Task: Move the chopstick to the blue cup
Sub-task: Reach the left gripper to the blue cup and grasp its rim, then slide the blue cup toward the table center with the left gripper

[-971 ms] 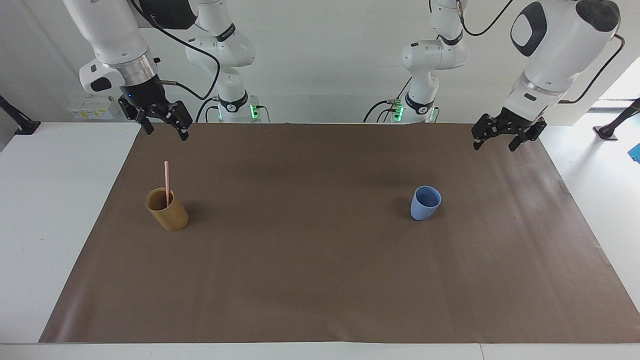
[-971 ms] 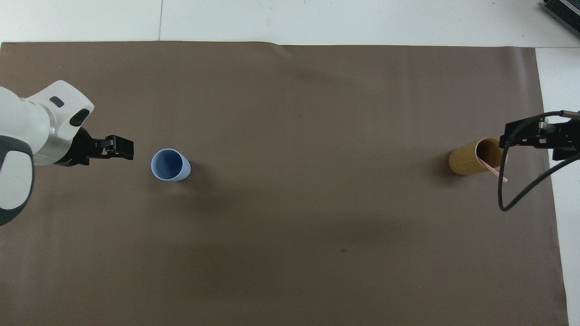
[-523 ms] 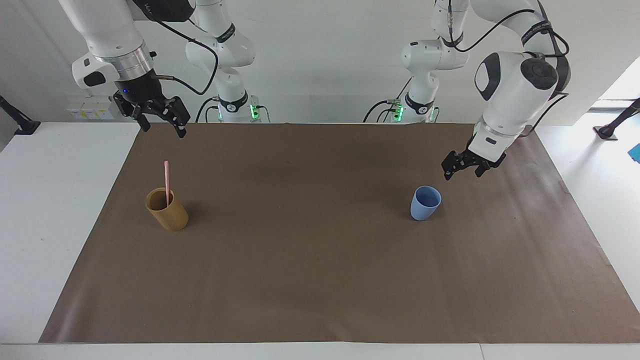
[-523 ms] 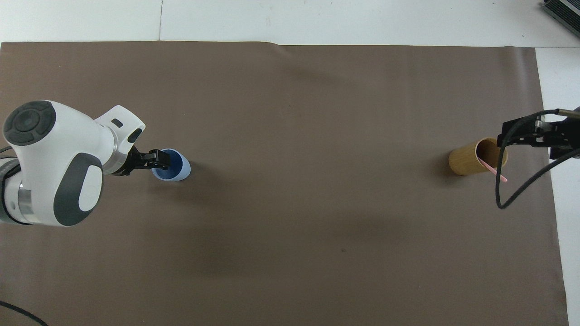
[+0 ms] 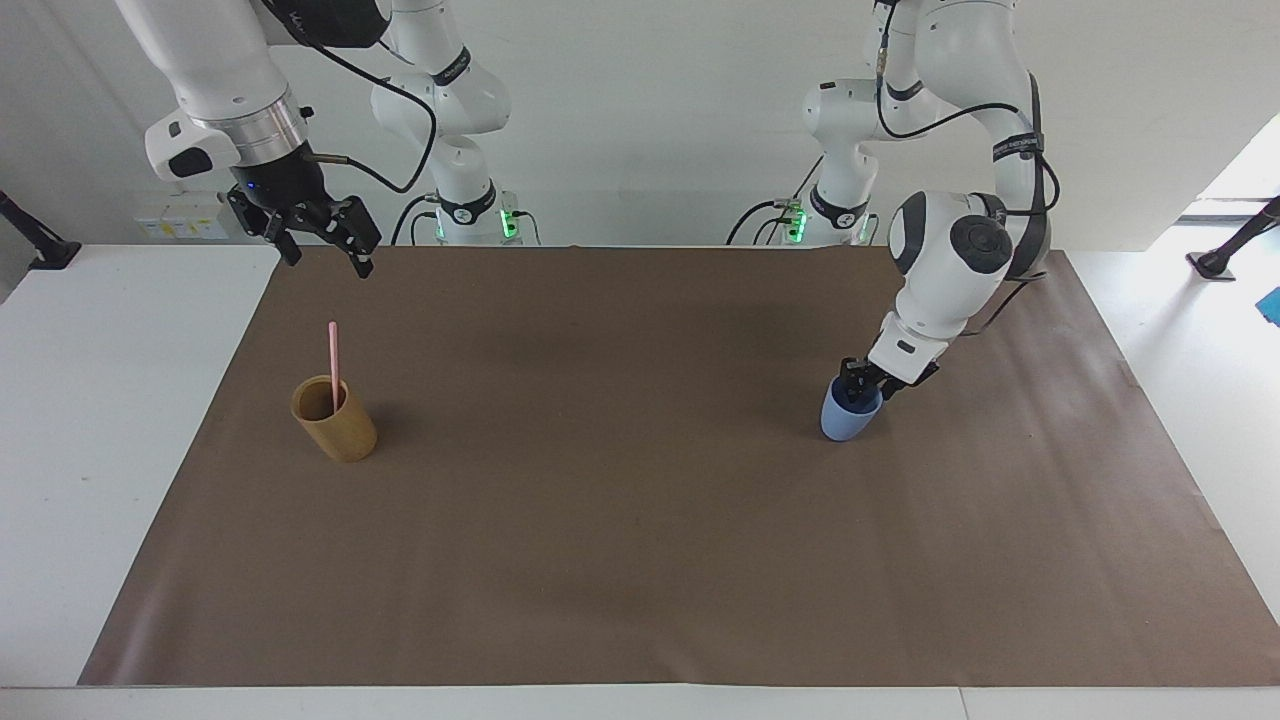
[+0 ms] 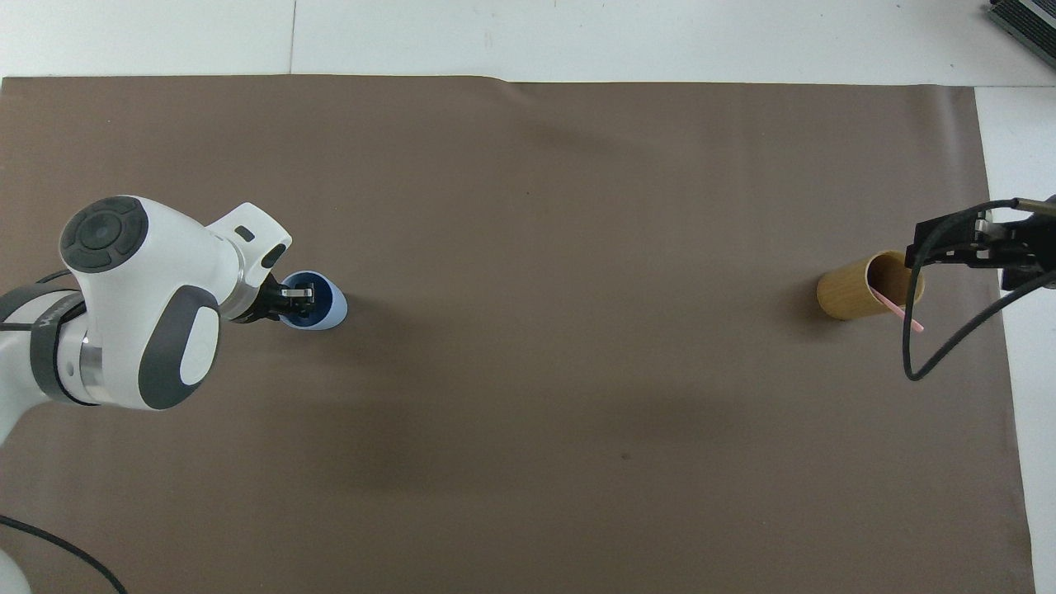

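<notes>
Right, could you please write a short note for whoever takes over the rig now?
Left tool: down at the rim of the blue cup; grip unclear.
Right tool: open, empty, raised at the tan holder end of the table.
Chopstick: upright in the tan holder.
Done: chopstick not yet picked.
Left: lift it, drop it into the blue cup.

The chopstick [image 5: 333, 366] is a thin pale-pink stick standing nearly upright in a tan holder [image 5: 335, 418] at the left of the facing view (right of the overhead view). The blue cup [image 5: 848, 418] is small, light blue and tapered, and stands upright right of centre.
</notes>
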`<state>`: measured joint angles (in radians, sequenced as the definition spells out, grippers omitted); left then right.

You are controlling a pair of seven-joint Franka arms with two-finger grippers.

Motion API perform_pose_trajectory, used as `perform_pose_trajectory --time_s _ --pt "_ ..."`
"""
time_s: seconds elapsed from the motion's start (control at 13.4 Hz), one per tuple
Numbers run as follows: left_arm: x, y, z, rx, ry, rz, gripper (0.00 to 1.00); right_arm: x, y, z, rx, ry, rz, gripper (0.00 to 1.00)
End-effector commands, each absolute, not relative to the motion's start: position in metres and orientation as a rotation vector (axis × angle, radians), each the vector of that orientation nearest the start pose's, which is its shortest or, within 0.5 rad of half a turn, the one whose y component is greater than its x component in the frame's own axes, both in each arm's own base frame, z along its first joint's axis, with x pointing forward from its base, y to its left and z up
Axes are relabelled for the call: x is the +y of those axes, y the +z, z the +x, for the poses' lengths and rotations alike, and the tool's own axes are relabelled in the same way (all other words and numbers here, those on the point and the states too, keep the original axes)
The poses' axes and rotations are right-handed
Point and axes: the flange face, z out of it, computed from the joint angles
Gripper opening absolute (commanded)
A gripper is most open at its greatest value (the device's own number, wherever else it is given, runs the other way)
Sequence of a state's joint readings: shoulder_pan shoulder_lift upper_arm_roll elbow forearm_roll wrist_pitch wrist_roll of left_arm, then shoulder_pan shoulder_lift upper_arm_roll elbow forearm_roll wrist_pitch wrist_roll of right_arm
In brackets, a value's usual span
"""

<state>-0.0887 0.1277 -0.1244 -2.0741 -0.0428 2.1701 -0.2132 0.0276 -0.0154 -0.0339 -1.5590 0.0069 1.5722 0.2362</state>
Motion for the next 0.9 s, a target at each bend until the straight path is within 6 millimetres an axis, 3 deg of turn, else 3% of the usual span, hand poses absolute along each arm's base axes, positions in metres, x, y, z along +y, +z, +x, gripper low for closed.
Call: perform_pose_trajectory --time_s 0.0,0.22,0.37,0.45,0.6,0.82 --pt "-0.121 0.369 0.555 0.019 0.04 -3.194 0.0 -0.004 0.641 0.553 0.395 -0.036 -3.092 1.0" --pt "-0.126 0.387 0.566 0.028 0.024 -3.197 0.0 -0.007 0.642 0.552 0.4 -0.039 -3.092 1.0" --pt "-0.143 0.422 0.572 0.055 0.048 -3.196 0.0 -0.007 0.642 0.552 0.395 -0.039 -3.093 1.0" --pt "-0.169 0.445 0.573 0.073 0.058 -3.197 0.0 -0.007 0.642 0.552 0.398 -0.039 -3.093 1.0" --pt "-0.24 0.466 0.565 -0.022 0.058 -3.194 0.0 -0.007 0.641 0.552 0.393 -0.037 -3.097 1.0" --pt "-0.318 0.471 0.54 0.034 0.032 -3.213 0.0 -0.007 0.641 0.552 0.388 -0.037 -3.096 1.0"
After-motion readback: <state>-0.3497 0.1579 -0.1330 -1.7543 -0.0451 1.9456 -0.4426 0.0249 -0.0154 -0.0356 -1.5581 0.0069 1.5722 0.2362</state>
